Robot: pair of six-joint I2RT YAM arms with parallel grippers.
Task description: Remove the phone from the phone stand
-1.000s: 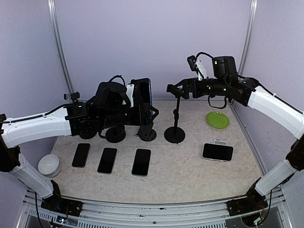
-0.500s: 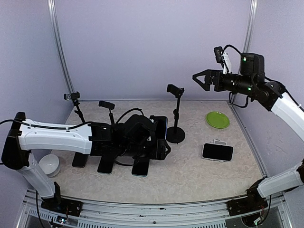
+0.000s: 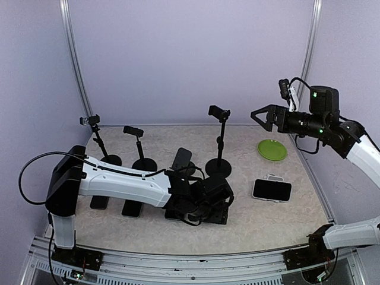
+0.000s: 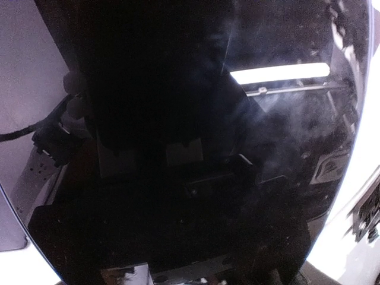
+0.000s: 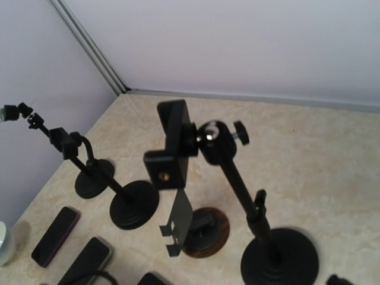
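My left gripper (image 3: 215, 193) is low over the table's front middle, shut on the black phone (image 3: 217, 217), which lies almost flat just above the surface. In the left wrist view the phone's dark glossy screen (image 4: 178, 148) fills the frame and hides my fingers. The low phone stand (image 3: 181, 159) with its tilted grey plate stands empty behind the gripper; it also shows in the right wrist view (image 5: 179, 221). My right gripper (image 3: 263, 116) is open and empty, high in the air at the right.
A tall stand (image 3: 220, 142) with an empty clamp (image 5: 172, 142) stands mid-table. Two smaller stands (image 3: 135, 133) (image 3: 90, 122) stand at the back left. Phones lie flat on the left (image 3: 133, 208) and right (image 3: 272, 190). A green plate (image 3: 272, 149) sits back right.
My left gripper has carried the phone off the low stand, forward and to the right, down near the table. My right gripper has drawn back to the right.
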